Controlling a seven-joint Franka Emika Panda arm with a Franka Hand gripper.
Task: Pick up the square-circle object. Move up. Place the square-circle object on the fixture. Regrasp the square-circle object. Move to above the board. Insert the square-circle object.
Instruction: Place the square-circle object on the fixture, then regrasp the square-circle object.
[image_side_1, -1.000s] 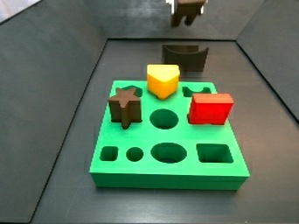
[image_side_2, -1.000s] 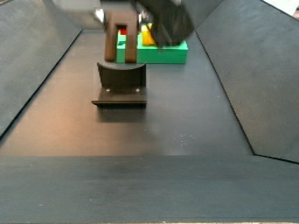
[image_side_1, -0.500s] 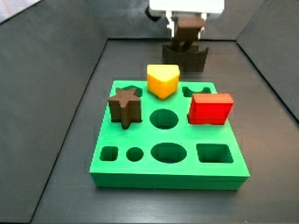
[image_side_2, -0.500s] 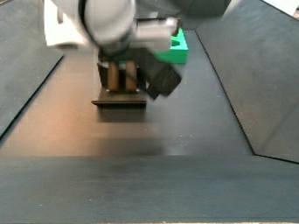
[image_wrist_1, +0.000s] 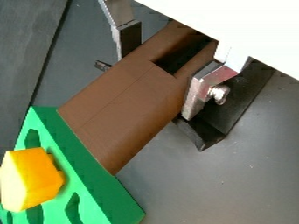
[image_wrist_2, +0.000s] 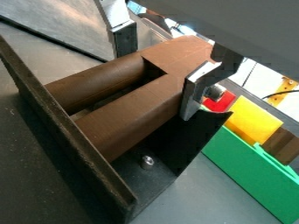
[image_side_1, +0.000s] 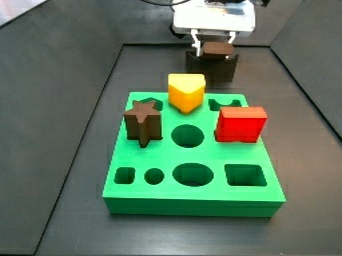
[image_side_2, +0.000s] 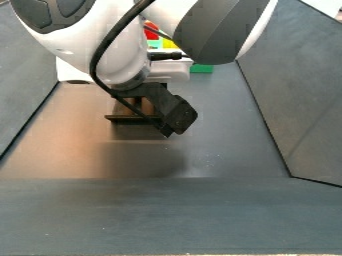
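The square-circle object (image_wrist_1: 122, 101) is a brown bar. It lies along the notch of the dark fixture (image_wrist_2: 70, 162), as both wrist views show. My gripper (image_wrist_1: 162, 63) straddles the bar's middle, and its silver fingers (image_wrist_2: 198, 92) press on both sides of it. In a side view my gripper (image_side_1: 214, 46) is low over the fixture (image_side_1: 219, 68), behind the green board (image_side_1: 134, 185). In a side view my arm hides the bar and most of the fixture (image_side_2: 134, 119).
On the board stand a brown star block (image_side_1: 143, 122), a yellow block (image_side_1: 187, 93) and a red cube (image_side_1: 242, 124). Several cut-outs are open along its near row. Dark sloping walls close in the floor on both sides.
My gripper has come down from high above with the brown bar. It now holds the bar in the fixture's notch.
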